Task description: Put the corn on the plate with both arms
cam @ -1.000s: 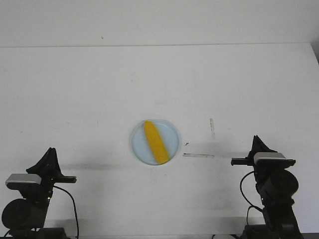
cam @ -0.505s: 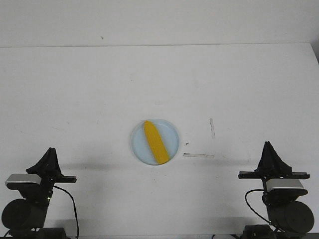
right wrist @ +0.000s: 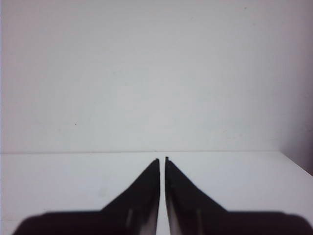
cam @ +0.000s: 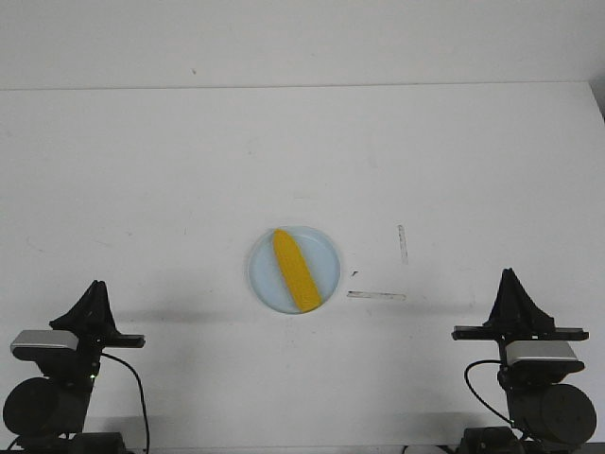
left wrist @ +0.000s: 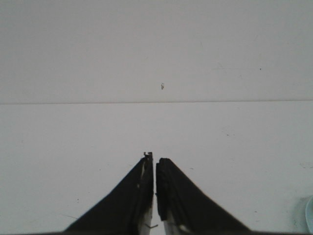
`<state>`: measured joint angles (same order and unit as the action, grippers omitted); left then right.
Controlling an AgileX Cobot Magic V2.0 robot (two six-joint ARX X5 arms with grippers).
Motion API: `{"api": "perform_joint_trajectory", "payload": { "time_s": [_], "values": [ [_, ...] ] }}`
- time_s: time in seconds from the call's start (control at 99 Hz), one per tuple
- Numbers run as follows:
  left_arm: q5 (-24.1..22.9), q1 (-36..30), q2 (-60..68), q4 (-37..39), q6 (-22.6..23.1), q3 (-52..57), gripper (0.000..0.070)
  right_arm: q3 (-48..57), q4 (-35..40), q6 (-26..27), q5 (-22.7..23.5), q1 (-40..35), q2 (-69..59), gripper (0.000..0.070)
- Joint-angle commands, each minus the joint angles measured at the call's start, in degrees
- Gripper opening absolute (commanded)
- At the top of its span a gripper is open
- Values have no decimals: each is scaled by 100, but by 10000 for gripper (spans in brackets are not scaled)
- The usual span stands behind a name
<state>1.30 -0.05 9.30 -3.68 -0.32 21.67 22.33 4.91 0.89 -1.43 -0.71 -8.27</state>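
Corn (cam: 296, 270) lies on plate (cam: 294, 270); task looks done. Left claw (cam: 92, 305) & right claw (cam: 513, 294) pressed together, parked well apart. Best: hold both put.

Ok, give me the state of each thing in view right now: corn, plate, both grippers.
corn: lying flat on the plate, angled, pointed end away from the robot, ungripped.
plate: flat on the table, holding the corn.
left gripper: shut, empty, parked at the near left edge, clear of the plate.
right gripper: shut, empty, parked at the near right edge, clear of the plate.
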Motion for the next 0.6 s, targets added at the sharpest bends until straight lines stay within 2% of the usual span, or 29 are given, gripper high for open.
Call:
{"api": "perform_joint_trajectory", "payload": {
  "time_s": [0.0, 0.444, 0.586],
  "values": [
    [-26, 4, -13, 74, 74, 55, 1, 15, -63, 76, -2, -7, 9, 16],
    [-17, -4, -157, 26, 63, 33, 1, 15, -66, 76, 0, -7, 9, 16],
    [39, -50, -275, 72, -498, -164, 1, 15, -66, 76, -2, -7, 9, 16]
  ]
}}
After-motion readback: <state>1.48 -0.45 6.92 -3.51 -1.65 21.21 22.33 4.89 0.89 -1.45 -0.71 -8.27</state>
